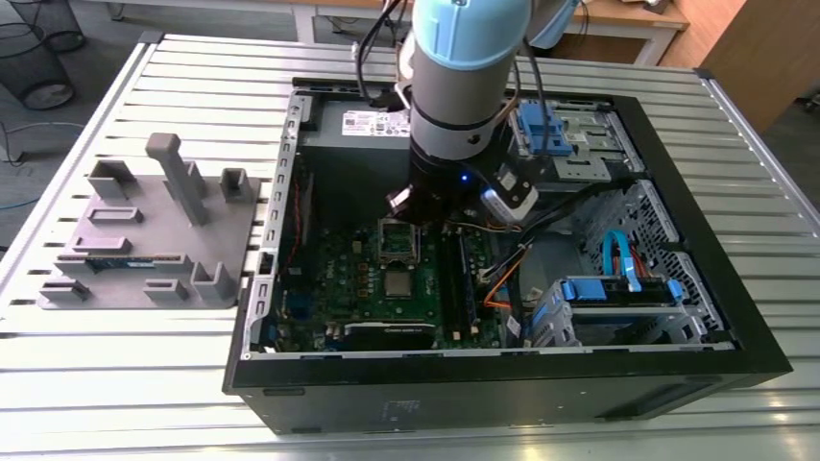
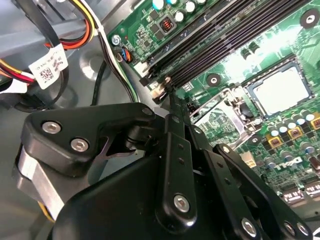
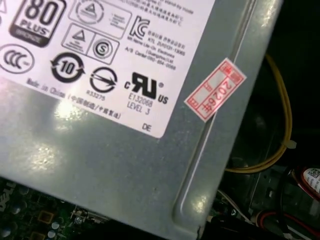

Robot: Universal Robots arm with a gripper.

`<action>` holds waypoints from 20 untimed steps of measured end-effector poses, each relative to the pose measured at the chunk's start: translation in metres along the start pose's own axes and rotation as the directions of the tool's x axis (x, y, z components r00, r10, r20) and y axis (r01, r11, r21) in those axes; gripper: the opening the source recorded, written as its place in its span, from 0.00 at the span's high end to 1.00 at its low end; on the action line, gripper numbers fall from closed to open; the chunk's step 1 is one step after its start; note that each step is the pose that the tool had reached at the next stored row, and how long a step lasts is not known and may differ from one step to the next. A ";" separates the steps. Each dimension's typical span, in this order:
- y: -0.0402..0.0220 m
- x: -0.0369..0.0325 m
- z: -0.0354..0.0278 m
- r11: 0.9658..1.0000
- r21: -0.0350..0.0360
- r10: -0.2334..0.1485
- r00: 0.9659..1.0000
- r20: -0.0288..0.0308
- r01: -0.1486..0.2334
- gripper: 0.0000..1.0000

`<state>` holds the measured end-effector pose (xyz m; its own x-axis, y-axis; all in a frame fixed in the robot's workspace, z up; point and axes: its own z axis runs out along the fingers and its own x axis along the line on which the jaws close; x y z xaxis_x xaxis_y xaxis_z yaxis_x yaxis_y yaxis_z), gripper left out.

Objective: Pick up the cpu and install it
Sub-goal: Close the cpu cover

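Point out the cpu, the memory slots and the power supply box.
cpu [image 2: 277, 90]: second wrist view, centre of silver top.
memory slots [image 2: 220, 40]: second wrist view, one of the black slots.
power supply box [image 3: 100, 165]: first wrist view, bare grey metal.

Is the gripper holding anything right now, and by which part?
Nothing: the gripper looks shut and empty; the cpu lies on the motherboard, apart from it.

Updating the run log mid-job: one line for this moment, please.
hand: low over motherboard | cpu: flat on motherboard, apart from hand | case: open
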<state>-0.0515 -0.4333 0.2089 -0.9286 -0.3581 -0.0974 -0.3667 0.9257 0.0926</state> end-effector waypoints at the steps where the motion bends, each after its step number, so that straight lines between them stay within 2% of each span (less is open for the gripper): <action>1: 0.0000 0.0003 0.0008 1.000 -0.003 0.000 1.000 0.001 0.000 0.89; 7: -0.0003 0.0008 0.0043 1.000 -0.028 0.002 1.000 0.011 -0.002 0.89; 10: -0.0002 0.0015 0.0065 0.999 -0.037 0.003 1.000 0.015 -0.002 0.89; 14: 0.0006 0.0039 0.0080 0.999 -0.041 0.003 1.000 0.016 -0.002 0.89; 20: 0.0016 0.0067 0.0082 0.999 -0.041 0.003 1.000 0.017 -0.002 0.89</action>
<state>-0.0578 -0.4332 0.2003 -0.9285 -0.3534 -0.1140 -0.3668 0.9207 0.1333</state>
